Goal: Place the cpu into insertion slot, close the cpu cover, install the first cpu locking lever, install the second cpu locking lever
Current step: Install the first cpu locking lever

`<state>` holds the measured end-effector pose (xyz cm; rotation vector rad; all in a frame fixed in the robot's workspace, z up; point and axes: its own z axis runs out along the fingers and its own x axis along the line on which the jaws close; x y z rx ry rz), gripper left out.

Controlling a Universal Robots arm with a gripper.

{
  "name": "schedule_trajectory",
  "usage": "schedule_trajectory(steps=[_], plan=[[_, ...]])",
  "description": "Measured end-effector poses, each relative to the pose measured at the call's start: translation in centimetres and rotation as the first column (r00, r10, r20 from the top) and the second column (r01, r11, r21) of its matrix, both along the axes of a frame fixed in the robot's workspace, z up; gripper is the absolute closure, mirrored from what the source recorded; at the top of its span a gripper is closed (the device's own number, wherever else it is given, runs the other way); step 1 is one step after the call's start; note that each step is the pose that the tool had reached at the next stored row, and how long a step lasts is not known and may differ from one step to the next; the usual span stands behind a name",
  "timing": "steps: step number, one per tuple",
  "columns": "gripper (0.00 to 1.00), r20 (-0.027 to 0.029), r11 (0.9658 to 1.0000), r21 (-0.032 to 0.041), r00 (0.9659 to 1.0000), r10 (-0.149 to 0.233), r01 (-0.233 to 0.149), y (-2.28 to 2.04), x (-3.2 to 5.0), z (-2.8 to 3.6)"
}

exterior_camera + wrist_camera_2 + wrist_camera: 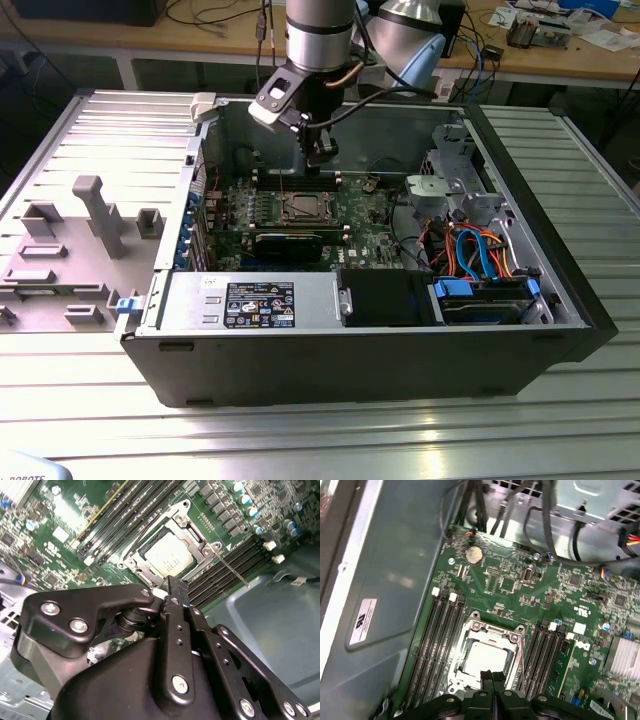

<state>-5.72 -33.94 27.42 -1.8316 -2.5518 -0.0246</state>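
Pincer (491, 676), fingers pressed together and empty, hangs just above one edge of the insertion slot (132, 564), where the cpu (485, 659) lies seated beneath the flat-lying cpu cover (492, 630), mid green board (510, 580).

In the exterior view the insertion slot (303, 208) is too small for me to tell how the cpu cover sits or where its levers lie. The arm (318, 35) runs off the top edge there, and the bench (320, 440) is cut on every side but the far one.

In the second wrist view the gripper (177, 582) body blocks my sight of the near stretch of the green board (50, 555). Its fingers (177, 594) hide one corner of the cpu cover (176, 524).

In the first wrist view the fingers (484, 676) cover the near edge of the cpu (485, 656), and the picture's edge cuts the gripper off.
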Motion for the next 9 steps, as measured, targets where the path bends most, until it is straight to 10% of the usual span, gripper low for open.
schedule_trajectory(steps=[9], plan=[[0.89, 0.0000, 0.9998, 0.0001, 0.9998, 0.022, -0.022, 0.00, 0.00, 0.00]])
